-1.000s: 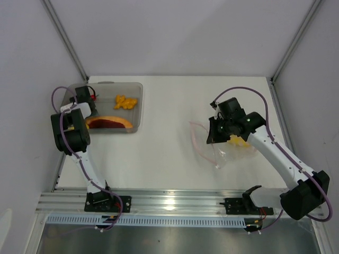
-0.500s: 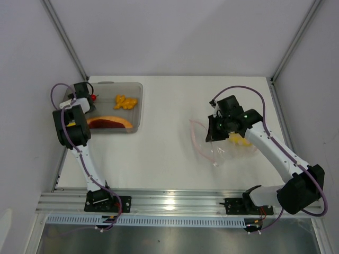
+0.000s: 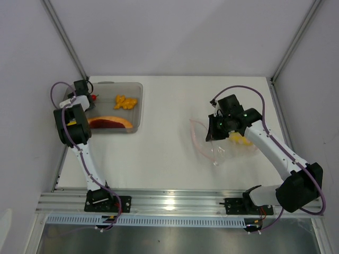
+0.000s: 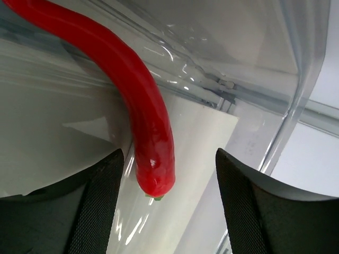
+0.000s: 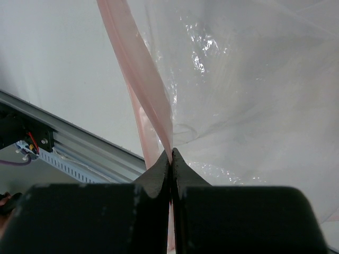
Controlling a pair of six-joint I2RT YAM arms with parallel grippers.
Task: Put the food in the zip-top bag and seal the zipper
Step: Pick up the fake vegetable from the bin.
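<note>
My left gripper (image 3: 83, 95) is open over the far left corner of the grey tray (image 3: 135, 90). In the left wrist view the red chili (image 4: 143, 100) lies between my open fingers (image 4: 100, 206), its tip near the tray wall. The chili also shows in the top view (image 3: 94, 97). Orange bits (image 3: 125, 101) and an orange-red slice (image 3: 108, 123) lie in the tray. My right gripper (image 3: 214, 132) is shut on the pinkish-red zipper (image 5: 142, 79) of the clear zip-top bag (image 3: 228, 148). A yellow piece (image 3: 238, 139) is in the bag.
The white back wall and side walls close the table in. An aluminium rail (image 3: 169, 201) runs along the near edge. The left arm stands close to the left wall.
The left gripper has moved a little farther back into the tray's far left corner, over the chili. The right gripper has barely moved.
</note>
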